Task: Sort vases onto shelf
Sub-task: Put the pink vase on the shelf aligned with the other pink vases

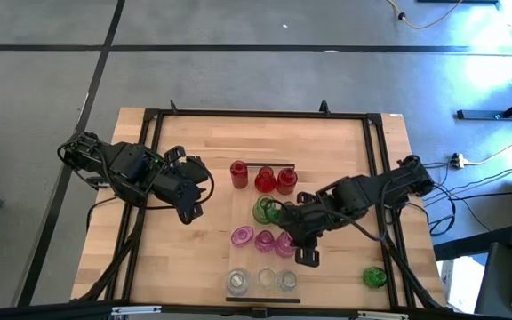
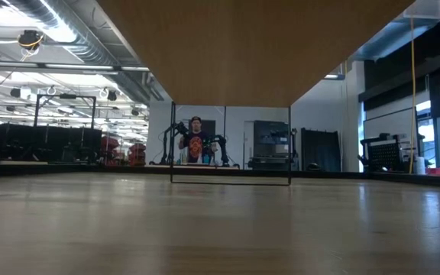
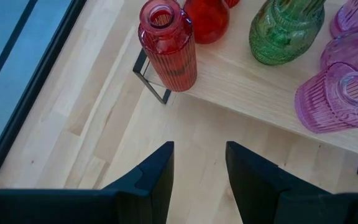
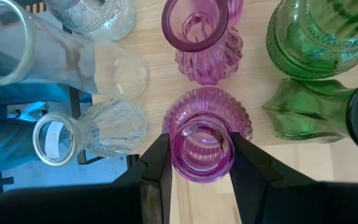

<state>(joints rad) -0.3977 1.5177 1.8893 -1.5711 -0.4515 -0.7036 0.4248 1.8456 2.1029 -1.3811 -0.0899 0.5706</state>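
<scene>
Butcher-block planks make up the bench (image 1: 194, 258), seen from above inside a dark metal frame on a grey floor crossed by dark lines. On it stands the shelf (image 1: 247, 218), a paler raised board with dark strips at its short ends, carrying red vases (image 1: 263, 178) at its far end, green vases (image 1: 265, 210), pink vases (image 1: 263, 239) and clear vases (image 1: 263, 281) at its near end; one more green vase (image 1: 374, 277) stands apart near the bench's near right corner. The left hand (image 1: 189, 212) waits beside the shelf's left edge. The low view shows bare wood stretching toward a large hall with ceiling ducts, dark machines and a person (image 2: 196, 141) standing far off. From the left wrist, the left hand (image 3: 199, 165) is spread over bare planks beside the shelf's corner. From the right wrist, the right hand (image 4: 201, 155) pinches a pink vase (image 4: 202, 144) at the shelf's edge.
</scene>
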